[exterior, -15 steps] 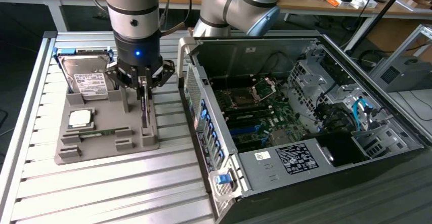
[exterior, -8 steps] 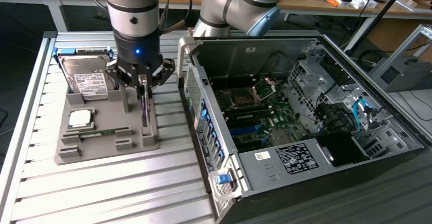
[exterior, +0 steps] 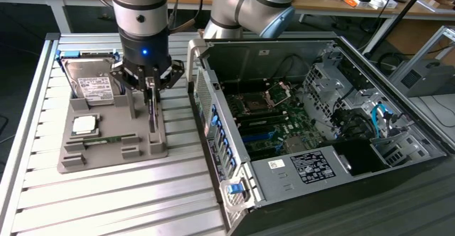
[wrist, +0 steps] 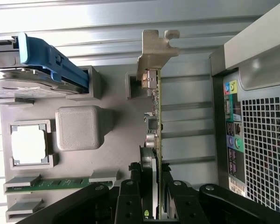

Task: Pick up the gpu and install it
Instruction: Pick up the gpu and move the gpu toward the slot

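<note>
Gripper (wrist: 155, 163) stood half-closed, pinching upright gpu (wrist: 156, 109) over tray (wrist: 119, 149) | best lifted straight, kept vertical, clear of case (wrist: 263, 140) beside it.

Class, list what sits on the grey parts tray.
Hard drive, processor, memory stick, and the gpu standing on edge, clamped by the gripper. Its lower edge is hidden.

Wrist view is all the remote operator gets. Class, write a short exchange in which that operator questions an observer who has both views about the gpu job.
Operator: Is the computer case open?
Observer: Yes. The computer case lies open on top, its motherboard bare.
Operator: Where does the gripper stand relative to it?
Observer: The gripper, closed on the gpu, is above the grey tray, on the exterior view's left of the case.
</note>
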`<state>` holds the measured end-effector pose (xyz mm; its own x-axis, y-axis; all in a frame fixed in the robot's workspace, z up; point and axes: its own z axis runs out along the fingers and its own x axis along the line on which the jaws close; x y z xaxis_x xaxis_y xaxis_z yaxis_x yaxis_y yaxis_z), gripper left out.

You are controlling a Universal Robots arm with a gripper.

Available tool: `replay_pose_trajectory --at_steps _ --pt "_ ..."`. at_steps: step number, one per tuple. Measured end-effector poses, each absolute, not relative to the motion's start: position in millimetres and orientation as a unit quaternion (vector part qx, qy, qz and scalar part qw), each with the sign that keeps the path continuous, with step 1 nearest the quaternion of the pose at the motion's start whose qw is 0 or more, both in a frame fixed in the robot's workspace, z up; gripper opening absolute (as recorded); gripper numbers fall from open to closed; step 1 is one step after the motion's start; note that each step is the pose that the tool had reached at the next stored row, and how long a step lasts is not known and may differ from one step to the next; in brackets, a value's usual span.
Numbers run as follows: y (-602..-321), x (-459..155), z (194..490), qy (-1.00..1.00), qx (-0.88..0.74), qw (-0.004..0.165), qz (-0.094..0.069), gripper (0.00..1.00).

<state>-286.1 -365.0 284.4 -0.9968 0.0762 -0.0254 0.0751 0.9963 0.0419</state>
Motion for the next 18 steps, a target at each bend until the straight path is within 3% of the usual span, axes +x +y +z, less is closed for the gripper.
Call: replay_pose_trajectory --at_steps 18 --pt "-365.0 -286.1 292.5 0.999 0.038 0.013 0.02 0.27"
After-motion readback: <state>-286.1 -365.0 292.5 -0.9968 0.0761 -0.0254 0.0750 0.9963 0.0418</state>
